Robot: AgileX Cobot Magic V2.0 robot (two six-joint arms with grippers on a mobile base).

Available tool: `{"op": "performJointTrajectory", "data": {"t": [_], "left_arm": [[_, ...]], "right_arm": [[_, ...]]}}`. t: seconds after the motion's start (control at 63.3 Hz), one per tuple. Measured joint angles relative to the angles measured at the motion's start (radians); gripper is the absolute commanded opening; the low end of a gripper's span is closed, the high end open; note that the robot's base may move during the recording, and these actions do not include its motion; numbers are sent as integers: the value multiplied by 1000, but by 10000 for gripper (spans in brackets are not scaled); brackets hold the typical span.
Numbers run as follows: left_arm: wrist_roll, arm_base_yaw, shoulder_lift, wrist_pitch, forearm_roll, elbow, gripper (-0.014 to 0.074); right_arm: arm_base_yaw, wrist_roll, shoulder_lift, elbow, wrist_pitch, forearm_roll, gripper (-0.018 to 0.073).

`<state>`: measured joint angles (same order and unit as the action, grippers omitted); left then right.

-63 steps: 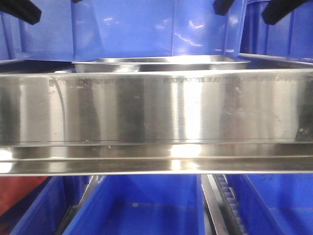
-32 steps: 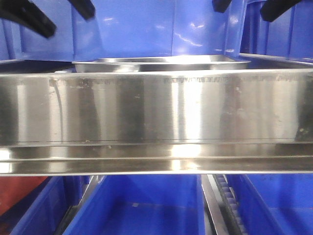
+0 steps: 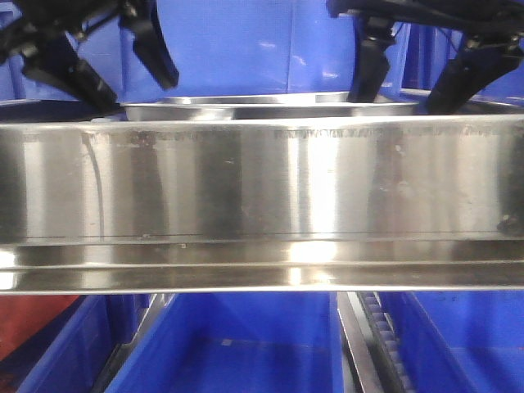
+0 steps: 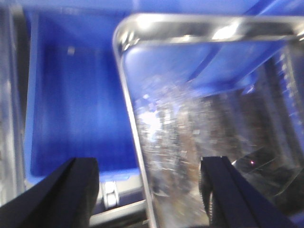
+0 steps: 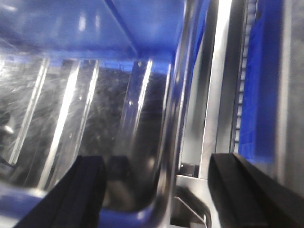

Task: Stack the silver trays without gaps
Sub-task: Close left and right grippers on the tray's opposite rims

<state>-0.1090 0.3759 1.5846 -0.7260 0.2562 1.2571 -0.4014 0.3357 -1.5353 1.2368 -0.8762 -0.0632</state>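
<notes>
A shiny silver tray (image 3: 270, 105) sits behind the brushed-steel rail, only its rim showing in the front view. My left gripper (image 3: 115, 70) is open above the tray's left edge; in the left wrist view the tray's left rim (image 4: 130, 118) runs between the two fingers (image 4: 71, 190). My right gripper (image 3: 409, 78) is open above the tray's right edge; in the right wrist view the tray's right wall (image 5: 166, 142) lies between its fingers (image 5: 85, 190). Neither holds anything. Both wrist views are blurred. I see only one tray clearly.
A long brushed-steel shelf rail (image 3: 262, 180) fills the front view's middle. Blue plastic bins stand behind the tray (image 3: 237, 49) and below the rail (image 3: 237, 344). A blue bin (image 4: 76, 95) lies left of the tray, and steel shelf framing (image 5: 218, 95) right of it.
Both grippers have come down from the top of the view toward the tray's left and right edges. The tray has not moved.
</notes>
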Motion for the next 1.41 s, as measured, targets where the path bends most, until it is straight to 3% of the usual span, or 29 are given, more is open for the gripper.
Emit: {"op": "performJointTrajectory", "data": {"t": [0.411, 0.963, 1.168, 1.405], "left_arm": [[0, 0, 53, 7, 0, 107, 355], [0, 0, 120, -25, -33, 113, 353], [0, 0, 129, -30, -94, 113, 350], [0, 0, 129, -32, -106, 113, 350]], "right_arm": [[9, 66, -15, 0, 98, 63, 302], [21, 76, -38, 0, 136, 79, 298], [21, 76, -40, 0, 138, 79, 298], [26, 76, -77, 0, 139, 79, 298]]}}
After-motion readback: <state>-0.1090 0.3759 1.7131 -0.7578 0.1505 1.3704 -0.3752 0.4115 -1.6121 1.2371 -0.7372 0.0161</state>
